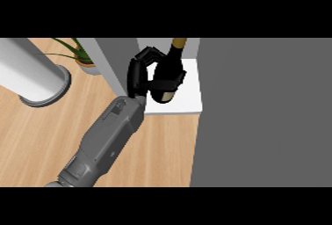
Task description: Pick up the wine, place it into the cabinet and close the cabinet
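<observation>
The wine bottle (170, 66) is dark, with a gold neck (178, 42) pointing to the far side and a tan bottom end (165, 96) towards me. My left hand (139, 72) is shut on it, with fingers curled at its upper left and the thumb across its body. Hand and bottle are over the white cabinet shelf (188, 103), between a grey cabinet wall (113, 61) on the left and a large grey panel (259, 110) on the right. Whether the bottle rests on the shelf I cannot tell. My right hand does not show.
A tall white cylinder on a grey round base (39, 74) stands at the far left. A small potted plant (81, 55) sits behind it beside the cabinet wall. The wooden floor (162, 149) stretches below the shelf.
</observation>
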Robot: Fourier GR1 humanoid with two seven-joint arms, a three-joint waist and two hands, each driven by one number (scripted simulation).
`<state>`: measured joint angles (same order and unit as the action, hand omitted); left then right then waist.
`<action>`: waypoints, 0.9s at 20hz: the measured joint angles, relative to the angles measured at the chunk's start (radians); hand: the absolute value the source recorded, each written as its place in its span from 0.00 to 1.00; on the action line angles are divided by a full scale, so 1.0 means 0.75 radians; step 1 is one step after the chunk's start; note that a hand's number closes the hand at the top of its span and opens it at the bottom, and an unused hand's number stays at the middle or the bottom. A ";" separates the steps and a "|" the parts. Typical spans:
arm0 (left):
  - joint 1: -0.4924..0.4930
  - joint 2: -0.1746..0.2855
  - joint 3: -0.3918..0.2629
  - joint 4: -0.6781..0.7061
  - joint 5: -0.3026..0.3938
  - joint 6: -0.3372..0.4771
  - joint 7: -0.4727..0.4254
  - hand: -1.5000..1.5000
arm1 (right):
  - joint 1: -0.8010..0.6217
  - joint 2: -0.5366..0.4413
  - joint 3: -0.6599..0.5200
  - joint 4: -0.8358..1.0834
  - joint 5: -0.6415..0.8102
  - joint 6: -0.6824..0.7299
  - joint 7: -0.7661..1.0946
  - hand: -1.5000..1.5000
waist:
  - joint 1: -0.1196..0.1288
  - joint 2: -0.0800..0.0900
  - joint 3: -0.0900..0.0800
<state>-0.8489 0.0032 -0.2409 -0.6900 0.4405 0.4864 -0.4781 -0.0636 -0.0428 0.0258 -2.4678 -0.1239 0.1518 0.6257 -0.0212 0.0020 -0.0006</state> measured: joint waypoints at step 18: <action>-0.332 0.000 0.202 0.500 0.005 0.012 -0.268 1.00 | -0.019 0.021 0.040 0.014 0.000 0.002 -0.006 0.00 | -0.030 0.013 0.000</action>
<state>-1.0980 0.0030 -0.0895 -0.3150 0.4444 0.4957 -0.6787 -0.0779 -0.0272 0.0560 -2.4575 -0.1239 0.1536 0.6211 -0.0436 0.0118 -0.0003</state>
